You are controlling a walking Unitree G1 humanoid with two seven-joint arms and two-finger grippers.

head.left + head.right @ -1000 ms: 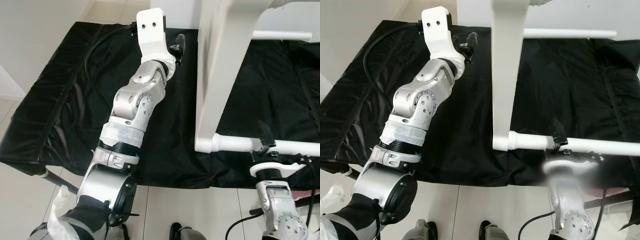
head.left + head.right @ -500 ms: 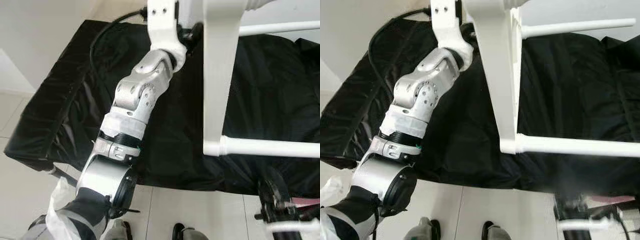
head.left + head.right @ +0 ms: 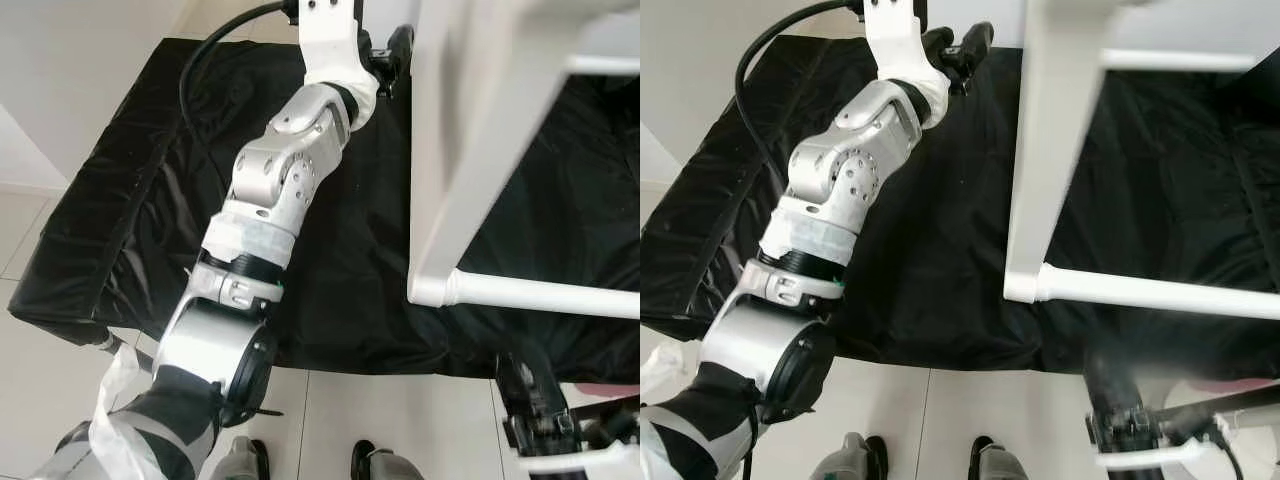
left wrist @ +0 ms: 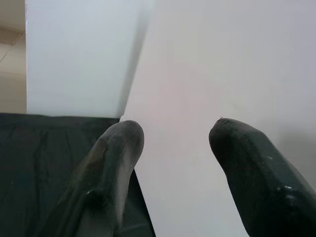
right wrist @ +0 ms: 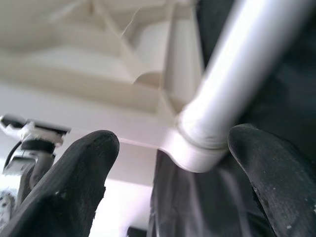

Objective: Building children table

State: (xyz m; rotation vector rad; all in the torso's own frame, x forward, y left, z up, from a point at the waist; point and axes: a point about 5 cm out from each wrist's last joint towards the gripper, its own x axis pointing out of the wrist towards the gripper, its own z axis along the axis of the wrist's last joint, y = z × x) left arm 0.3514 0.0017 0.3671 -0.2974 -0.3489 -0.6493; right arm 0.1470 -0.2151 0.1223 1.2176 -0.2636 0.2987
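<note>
Flanking white table frame (image 3: 470, 170): left gripper (image 3: 395, 50), parted.

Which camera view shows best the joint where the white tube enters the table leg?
The right wrist view: the joint sits close and large, ribbing above it. Both eye views show it smaller, over the black cloth. The left wrist view shows flat white panel.

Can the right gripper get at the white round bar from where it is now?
Probably yes. The right gripper is open just below the table frame, and the white round bar sits right ahead between its fingers with nothing between.
</note>
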